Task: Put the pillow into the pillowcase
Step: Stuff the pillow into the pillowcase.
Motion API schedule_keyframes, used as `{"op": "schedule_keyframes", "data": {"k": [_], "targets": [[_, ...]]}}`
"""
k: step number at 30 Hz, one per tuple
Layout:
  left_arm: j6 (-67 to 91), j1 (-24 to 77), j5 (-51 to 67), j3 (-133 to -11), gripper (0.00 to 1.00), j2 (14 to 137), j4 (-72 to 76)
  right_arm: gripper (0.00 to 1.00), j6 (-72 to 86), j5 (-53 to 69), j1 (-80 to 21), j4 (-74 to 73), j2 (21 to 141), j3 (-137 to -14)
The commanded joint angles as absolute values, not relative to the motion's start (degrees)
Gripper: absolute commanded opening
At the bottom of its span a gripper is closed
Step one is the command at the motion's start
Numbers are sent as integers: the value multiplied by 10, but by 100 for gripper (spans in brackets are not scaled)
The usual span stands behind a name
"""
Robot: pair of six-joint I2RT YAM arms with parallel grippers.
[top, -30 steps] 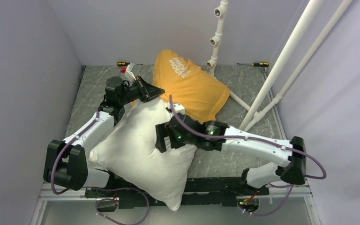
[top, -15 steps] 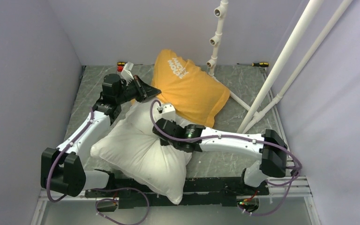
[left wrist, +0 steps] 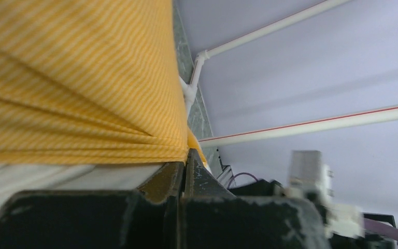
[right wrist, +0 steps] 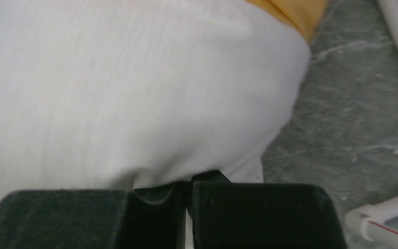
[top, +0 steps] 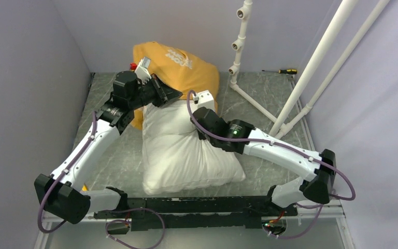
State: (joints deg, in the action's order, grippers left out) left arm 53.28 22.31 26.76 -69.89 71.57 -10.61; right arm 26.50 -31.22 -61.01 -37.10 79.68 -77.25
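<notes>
The white pillow (top: 186,153) lies lengthwise on the table, and its far end sits in the mouth of the orange-yellow pillowcase (top: 173,65), which is bunched up at the back. My left gripper (top: 176,94) is shut on the pillowcase's hem at the middle of the pillow's far end. In the left wrist view the striped orange pillowcase (left wrist: 72,78) is pulled taut from my left gripper (left wrist: 185,156), with the pillow (left wrist: 57,176) beneath. My right gripper (top: 197,116) is shut on a fold of the pillow's far right side. The right wrist view shows the right gripper (right wrist: 189,181) pinching the pillow (right wrist: 134,93), with the pillowcase (right wrist: 295,13) just beyond.
A white pipe frame (top: 300,88) rises at the back right, and its foot (top: 254,101) lies on the grey table (top: 269,155). A screwdriver (top: 286,71) lies by the back wall. Walls close in on the left, back and right.
The right gripper has shut on the pillow and carried its end to the back. The left gripper has lifted the pillowcase, which has swung left over that end. The pillow has swung round lengthwise.
</notes>
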Motion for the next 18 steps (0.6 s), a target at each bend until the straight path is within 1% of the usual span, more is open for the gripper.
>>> {"op": "schedule_keyframes", "data": {"k": [1,4,6,9,11,14,16,18], "targets": [[579,281,366,-747,0,646,-109,0,220,-432,-583,-221,846,-798],[585,286,371,-731,0,643,-124,0,245,-415,-577,-221,881,-798],[576,288,368,-719,0,641,-144,0,262,-383,-564,-200,883,-787],[578,288,355,-674,0,623,-137,0,287,-331,-519,-176,851,-758],[589,288,351,-643,0,610,-124,0,286,-320,-497,-173,817,-748],[616,288,367,-609,0,615,-84,0,250,-310,-475,-167,782,-753],[647,291,392,-591,0,631,-35,0,212,-332,-473,-177,782,-781],[647,304,390,-599,0,646,-16,0,172,-347,-471,-178,791,-801]]}}
